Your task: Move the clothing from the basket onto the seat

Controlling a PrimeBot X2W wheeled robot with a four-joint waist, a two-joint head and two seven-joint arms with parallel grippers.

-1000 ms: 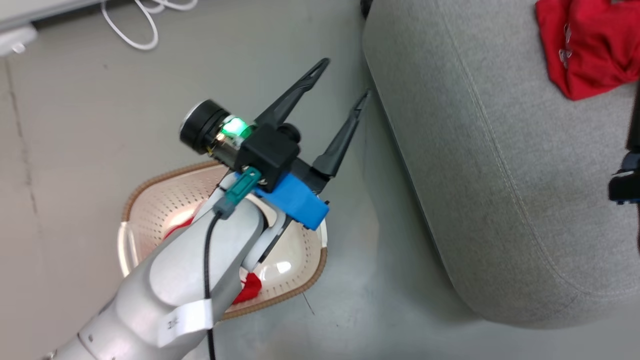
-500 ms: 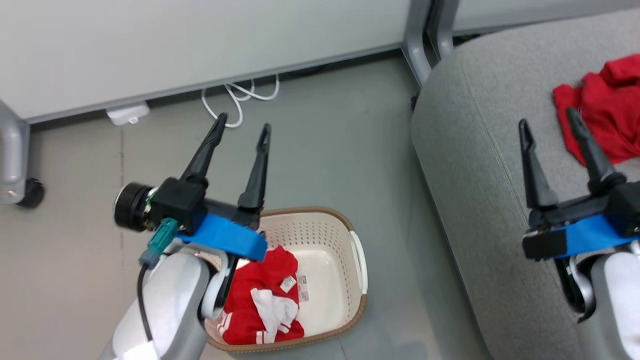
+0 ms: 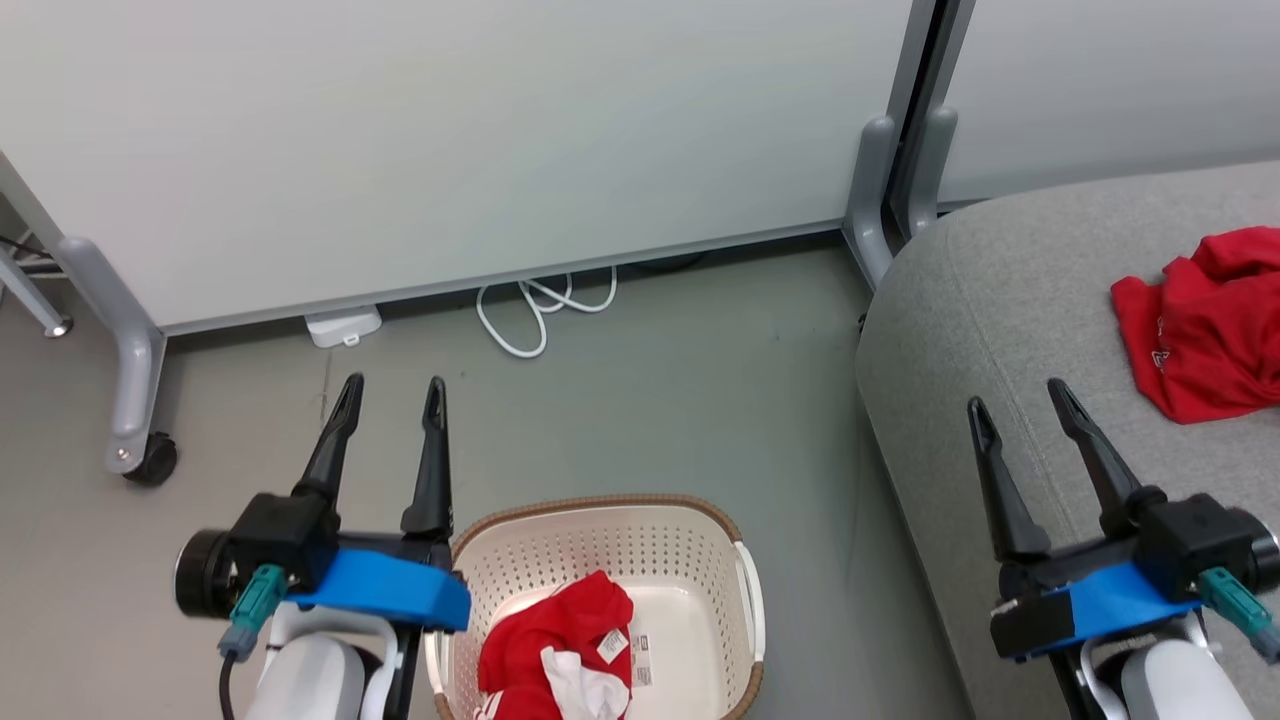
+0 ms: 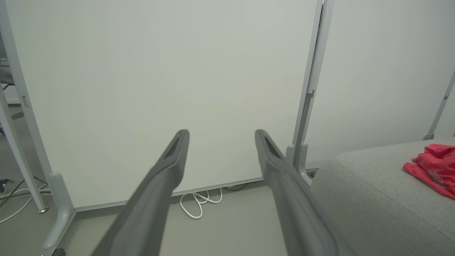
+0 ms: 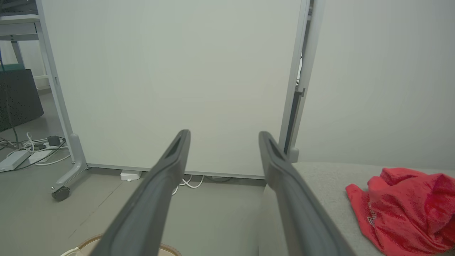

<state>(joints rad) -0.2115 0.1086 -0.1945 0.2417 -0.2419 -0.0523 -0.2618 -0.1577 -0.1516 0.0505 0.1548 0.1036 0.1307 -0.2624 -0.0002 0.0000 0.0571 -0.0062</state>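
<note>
The left gripper and right gripper stand released, empty. Red clothing lies in the basket, just right of the left gripper, the nearer one. Another garment lies on the seat.

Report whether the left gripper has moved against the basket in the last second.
Yes. The view swung too, but against the basket the left gripper has shifted: from above it to beside its left rim.

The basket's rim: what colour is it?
Brown, woven-looking, on the cream-white perforated basket; the head view shows it best.
</note>
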